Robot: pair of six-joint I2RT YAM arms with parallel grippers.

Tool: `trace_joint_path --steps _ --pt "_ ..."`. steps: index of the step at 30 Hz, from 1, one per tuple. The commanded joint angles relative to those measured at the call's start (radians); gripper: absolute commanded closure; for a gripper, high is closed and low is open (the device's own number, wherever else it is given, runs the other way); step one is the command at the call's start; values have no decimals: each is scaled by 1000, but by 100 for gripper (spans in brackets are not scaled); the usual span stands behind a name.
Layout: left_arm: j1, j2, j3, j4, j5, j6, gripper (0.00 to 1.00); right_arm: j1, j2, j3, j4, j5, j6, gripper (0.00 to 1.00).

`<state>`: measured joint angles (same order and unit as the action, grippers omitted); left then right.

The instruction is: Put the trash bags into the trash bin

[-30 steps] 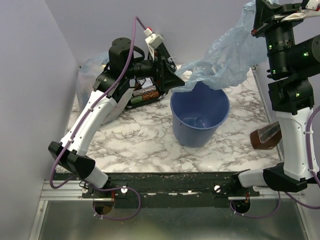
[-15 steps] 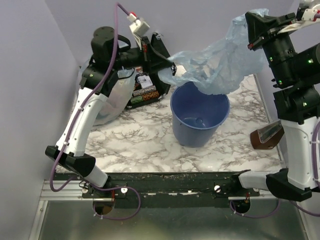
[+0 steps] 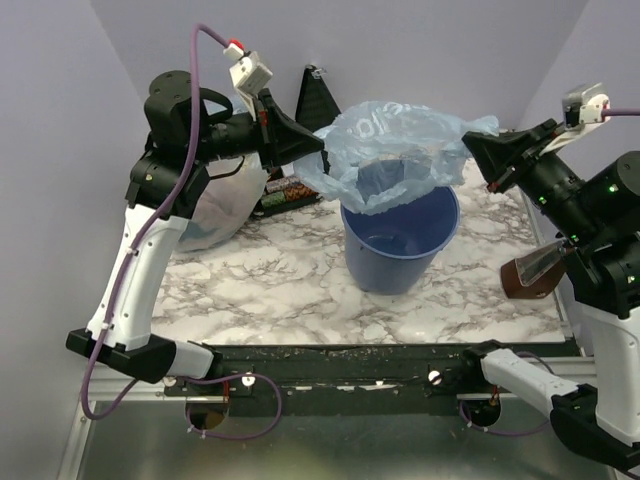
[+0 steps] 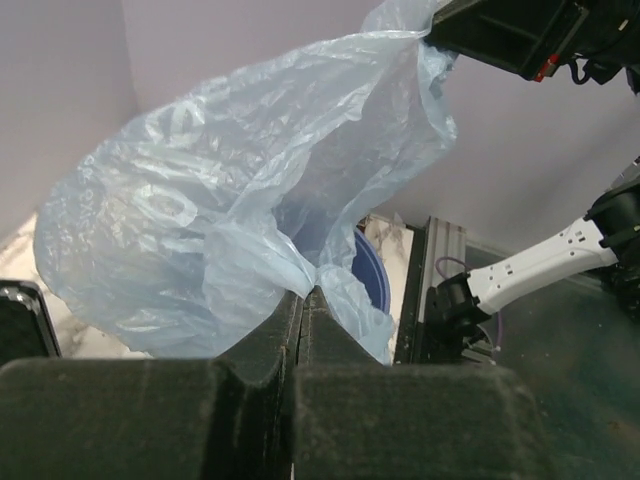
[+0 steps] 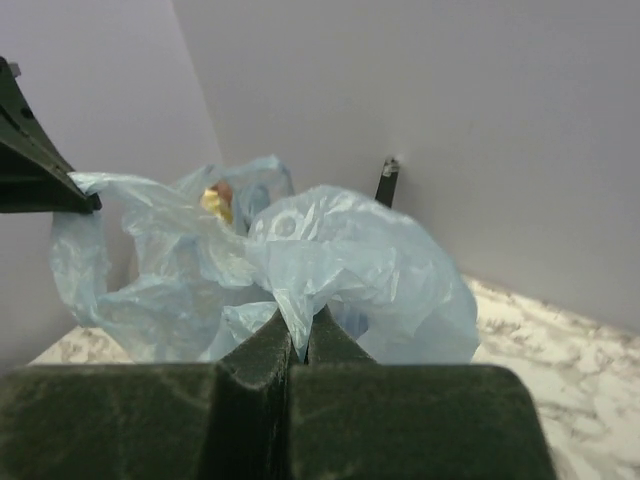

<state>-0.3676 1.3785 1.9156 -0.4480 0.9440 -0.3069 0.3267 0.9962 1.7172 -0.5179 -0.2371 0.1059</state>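
The left gripper [image 3: 318,153] and right gripper [image 3: 472,148], fingers clamped on the bag [image 3: 400,140], hold it stretched above the bin [image 3: 400,245].

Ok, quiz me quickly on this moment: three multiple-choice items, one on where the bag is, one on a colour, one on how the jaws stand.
1. Where is the bag?
A) held up over the bin
B) lying beside the bin
C) crumpled at the bin's bottom

2. What colour is the bin?
A) black
B) blue
C) red

3. How do the jaws stand?
A) both pairs open
B) both pairs shut on the bag
C) only the left pair shut

Answers:
1 A: the top view shows it stretched out above the rim.
2 B: its wall is solid blue.
3 B: each wrist view shows film pinched between closed jaws.
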Motion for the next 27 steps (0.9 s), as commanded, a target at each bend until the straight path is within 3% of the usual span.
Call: trace_joint_path --steps 1,6,13,27 --pt "2 -27 -66 -34 10 0 100 -3 -21 -62 -102 -97 43 99" --pt "-31 -19 34 -96 12 41 100 -3 -27 40 -123 -313 40 99" --pt "-159 19 243 -238 -68 193 100 -3 -36 200 -220 -292 3 99" --pt "-171 -15 100 -184 -85 149 100 -17 -111 61 -212 -257 8 99"
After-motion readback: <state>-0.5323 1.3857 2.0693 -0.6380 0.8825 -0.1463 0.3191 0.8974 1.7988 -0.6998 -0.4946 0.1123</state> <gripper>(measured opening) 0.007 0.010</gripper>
